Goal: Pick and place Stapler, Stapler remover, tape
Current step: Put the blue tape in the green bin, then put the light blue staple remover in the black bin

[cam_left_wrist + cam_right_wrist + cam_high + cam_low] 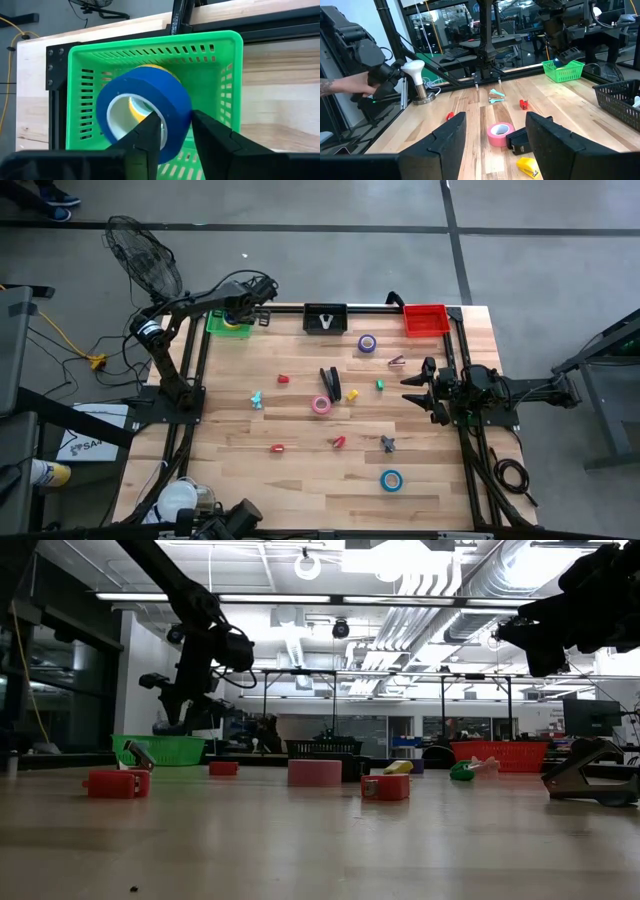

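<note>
A white V-shaped object lies in the black basket [324, 318] at the far middle of the desk [300, 470], and the only writing in sight is letters that look like "SA" on a white sheet on the floor left of the desk; no brand on the tape can be read. Three baskets stand along the far edge: a green basket [220, 65] on the left, the black one, and a red basket [425, 319] on the right. The left claw [176, 131] hangs over the green basket, its fingers slightly parted around the wall of a blue tape roll [150, 97], one finger inside the ring and one outside; whether they still press it cannot be told. A yellow roll [137, 106] shows through the blue ring, lying in the basket. Three more rolls lie on the desk: a purple roll [367, 343] far of centre, a pink roll [321, 405] in the middle, and a teal roll [391, 480] near and to the right. A dark stapler [330, 383] lies just far of the pink roll. Small red, yellow, green and light-blue pieces are scattered about the desk. The right claw [417, 391] waits at the desk's right edge, fingers apart and holding nothing.
</note>
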{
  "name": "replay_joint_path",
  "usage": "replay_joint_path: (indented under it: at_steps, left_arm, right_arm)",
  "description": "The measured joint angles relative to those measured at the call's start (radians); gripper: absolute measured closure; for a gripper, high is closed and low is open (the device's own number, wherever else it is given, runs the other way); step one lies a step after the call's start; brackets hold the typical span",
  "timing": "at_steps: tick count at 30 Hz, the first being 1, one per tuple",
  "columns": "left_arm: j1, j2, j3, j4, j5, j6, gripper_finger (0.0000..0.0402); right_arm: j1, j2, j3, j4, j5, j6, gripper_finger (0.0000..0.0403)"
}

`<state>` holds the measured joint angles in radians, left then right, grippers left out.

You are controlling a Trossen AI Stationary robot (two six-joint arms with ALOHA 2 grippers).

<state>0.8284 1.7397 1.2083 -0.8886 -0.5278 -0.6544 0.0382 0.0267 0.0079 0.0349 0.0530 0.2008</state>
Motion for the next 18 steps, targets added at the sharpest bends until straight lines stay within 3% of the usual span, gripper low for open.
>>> replay_joint_path:
  at_steps: [18]
  left_arm:
    - [0.0, 0.0, 0.0, 0.0, 0.003, 0.043, 0.0281]
  right_arm:
    - [0.0, 0.0, 0.0, 0.0, 0.0, 0.0, 0.0206]
